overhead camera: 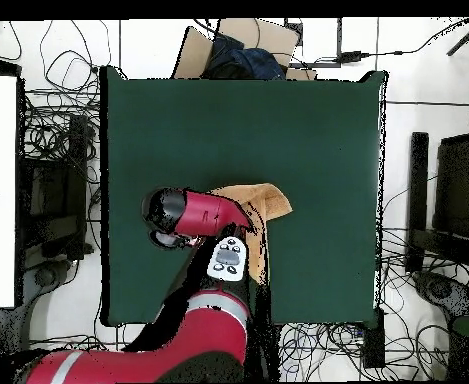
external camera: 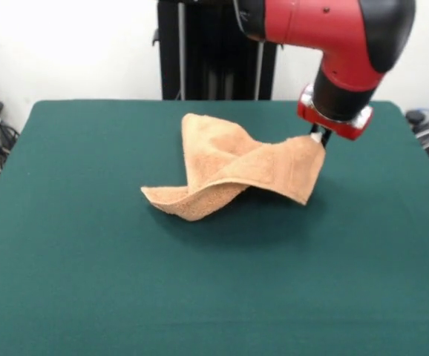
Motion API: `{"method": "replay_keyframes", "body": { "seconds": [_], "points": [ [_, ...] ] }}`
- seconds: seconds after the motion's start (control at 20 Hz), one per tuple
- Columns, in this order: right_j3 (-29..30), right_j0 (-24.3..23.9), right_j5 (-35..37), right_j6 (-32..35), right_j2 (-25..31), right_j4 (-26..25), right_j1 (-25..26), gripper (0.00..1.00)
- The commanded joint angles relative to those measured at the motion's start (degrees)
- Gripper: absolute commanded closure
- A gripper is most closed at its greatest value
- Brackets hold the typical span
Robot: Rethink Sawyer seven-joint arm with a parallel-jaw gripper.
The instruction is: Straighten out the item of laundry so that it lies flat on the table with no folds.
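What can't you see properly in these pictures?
- Gripper: in the front view it shows, shut on the towel's raised corner. From overhead the arm covers it.
- Towel: from overhead, the arm hides most of it.
- Towel's underside and tag: not visible in either view.

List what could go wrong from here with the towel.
The gripper holds only one corner of the towel, so it might slip out. The cloth hangs twisted with a fold doubled under, so pulling further may drag the crease along the table rather than open it.
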Motion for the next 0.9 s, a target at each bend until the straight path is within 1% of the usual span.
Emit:
{"method": "replay_keyframes", "body": {
  "seconds": [0.05,0.2,0.4,0.65,0.9],
  "points": [
    [-9.3,4.4,2.6,22.8,0.1,6.2,7.4,1.00],
    [-11.6,6.6,4.4,25.4,-1.4,7.7,8.6,1.00],
    [-9.8,7.7,3.1,25.0,-2.0,9.1,7.9,1.00],
    [-8.1,7.8,2.4,24.3,-2.0,10.0,6.8,1.00],
    [-8.0,8.1,2.6,25.1,-2.3,10.4,6.6,1.00]
  ]
}}
